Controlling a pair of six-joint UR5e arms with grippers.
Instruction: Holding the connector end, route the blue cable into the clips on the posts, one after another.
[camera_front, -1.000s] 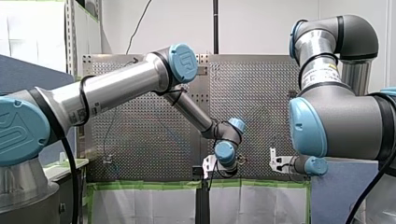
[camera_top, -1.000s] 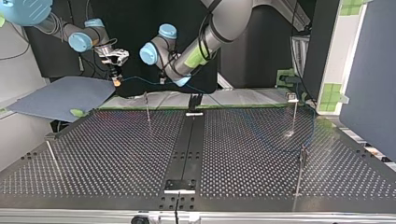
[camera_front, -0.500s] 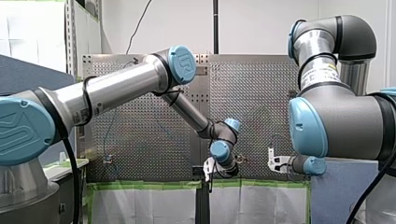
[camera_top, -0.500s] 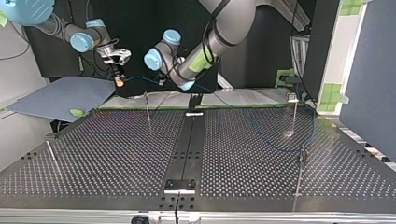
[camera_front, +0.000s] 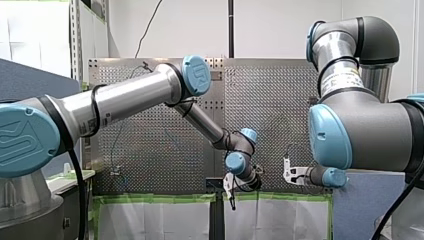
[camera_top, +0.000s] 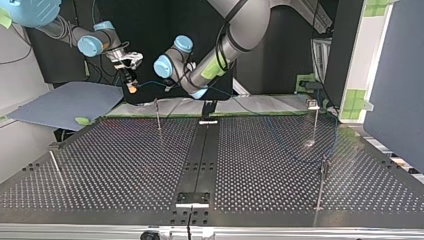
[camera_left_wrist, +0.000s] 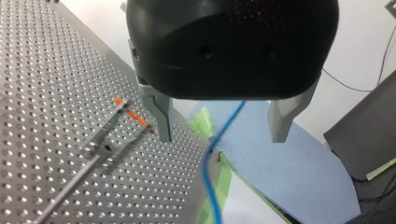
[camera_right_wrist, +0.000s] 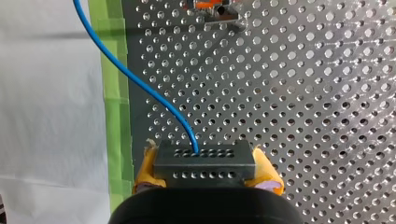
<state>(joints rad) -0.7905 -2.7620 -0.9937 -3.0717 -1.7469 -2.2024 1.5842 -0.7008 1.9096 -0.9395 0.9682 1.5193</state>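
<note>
Right tool (camera_right_wrist: 207, 171): yellow pads clenched on the connector (camera_right_wrist: 204, 157).
Left tool (camera_left_wrist: 222, 135): released, fingers wide apart, grasping nothing.
Blue cable (camera_right_wrist: 135, 81): leaves the connector and hangs between the left fingers.
Hard to see: cable over the surface (camera_top: 125, 165), faint in the top view.

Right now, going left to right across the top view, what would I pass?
Blue sheet → my right gripper, holding the connector → thin post → black centre strip → post with a clip.
</note>
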